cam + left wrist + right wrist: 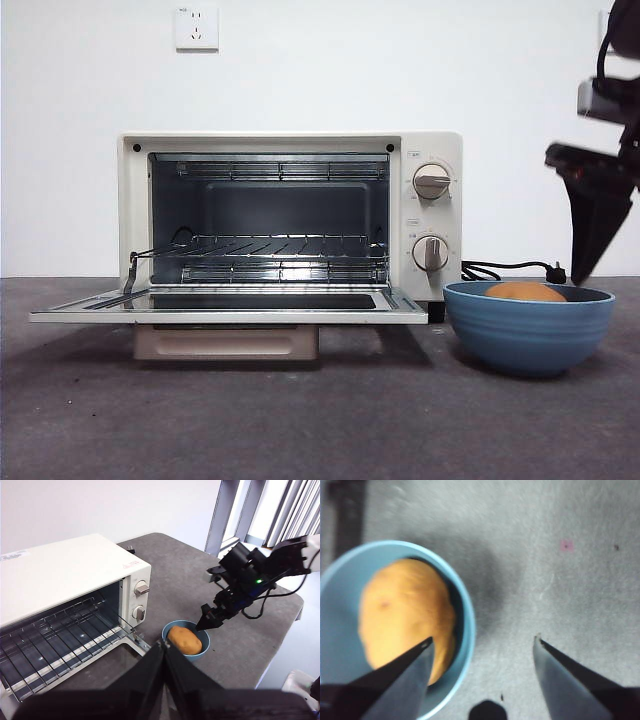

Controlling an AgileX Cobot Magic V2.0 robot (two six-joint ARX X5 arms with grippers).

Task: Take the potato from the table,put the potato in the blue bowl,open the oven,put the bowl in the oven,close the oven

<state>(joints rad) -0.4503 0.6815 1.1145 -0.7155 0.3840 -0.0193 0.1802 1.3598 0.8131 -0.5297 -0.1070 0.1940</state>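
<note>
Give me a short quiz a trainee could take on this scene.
1. True or false: the oven door is shut.
2. Where is the potato? A) on the table B) in the bowl C) on the oven rack
3. Which gripper is open just above the bowl?

Key: 1. False, the door lies folded down. 2. B. 3. The right gripper, one jaw over the bowl and one over the table.

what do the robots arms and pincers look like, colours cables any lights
The right pincer has two black jaws tapering to sharp points on a blocky black arm with a small green light and loose black cables. The left pincer is equally matte black and wedge-shaped.
</note>
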